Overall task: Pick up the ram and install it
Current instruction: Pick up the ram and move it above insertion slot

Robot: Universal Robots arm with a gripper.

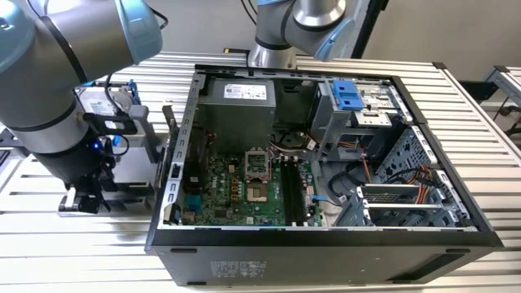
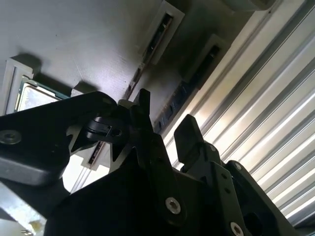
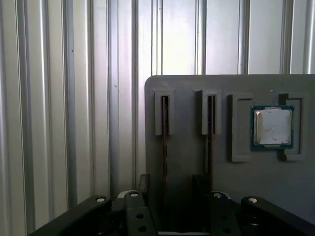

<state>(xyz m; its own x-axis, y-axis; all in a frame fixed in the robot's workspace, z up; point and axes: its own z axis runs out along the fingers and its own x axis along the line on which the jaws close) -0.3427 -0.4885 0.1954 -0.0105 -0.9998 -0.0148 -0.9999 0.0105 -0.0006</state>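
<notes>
- As the first wrist view shows it, the black two-fingered gripper [image 3: 171,183] hangs low over a flat grey plastic tray [image 3: 187,86] that lies on the ribbed aluminium table [image 3: 59,108]. The gripper's body is cut off by the frame edge.
- The jaws are spread, with a clear gap between the fingertips [image 3: 143,181]. They are not clamped on the ram.
- The ram [image 3: 165,142] is a thin dark memory stick standing on edge in a pale-ended slot of the tray. It runs straight into the gap between the fingers.
- The stretch of the ram nearest the fingers is lost in shadow, so I cannot tell whether they touch it.
- A second thin dark memory stick [image 3: 210,142] stands parallel in the next slot, just beside the outer face of one finger.
- A small square silver processor chip [image 3: 272,127] sits in its own recess, on the far side of the second stick from the ram.
- In the second wrist view the same gap is seen from low down, with the ram [image 2: 184,91] heading in between the fingers. The processor chip [image 2: 34,96] is partly hidden behind the gripper body.
- In the exterior view the grey-and-blue robot arm [image 1: 57,91] reaches down at the exterior view's left of the open black computer case [image 1: 326,247]. The arm's bulk covers the tray area, and the fingers there are too dark to tell apart.
- The green motherboard [image 1: 236,183] lies exposed inside the case, well apart from the gripper.
</notes>
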